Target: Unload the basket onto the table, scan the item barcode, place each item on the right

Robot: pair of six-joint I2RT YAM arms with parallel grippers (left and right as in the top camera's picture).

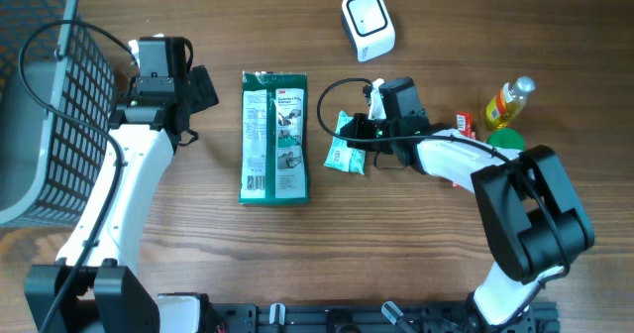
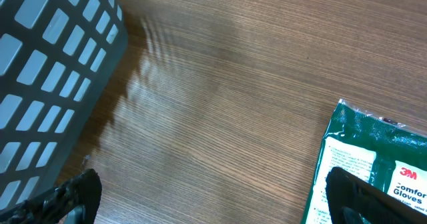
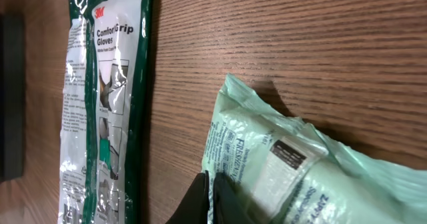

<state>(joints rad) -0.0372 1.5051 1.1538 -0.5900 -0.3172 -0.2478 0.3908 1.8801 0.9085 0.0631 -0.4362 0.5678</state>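
Note:
A pale green wipes packet (image 1: 346, 145) lies on the wooden table, right of a dark green glove package (image 1: 274, 138). My right gripper (image 1: 363, 135) is shut on the packet's edge. In the right wrist view its black fingertips (image 3: 212, 197) pinch the near-left edge of the packet (image 3: 300, 171), with the glove package (image 3: 100, 104) to the left. A white barcode scanner (image 1: 368, 24) stands at the back. My left gripper (image 1: 198, 87) hangs open and empty over bare wood (image 2: 213, 204), between the basket (image 2: 47, 71) and the glove package (image 2: 373, 164).
A grey mesh basket (image 1: 40, 95) fills the far left. A yellow bottle (image 1: 507, 102), a green lid (image 1: 505, 140) and a small red item (image 1: 466, 123) sit at the right. A black cable (image 1: 332, 90) loops by the right wrist.

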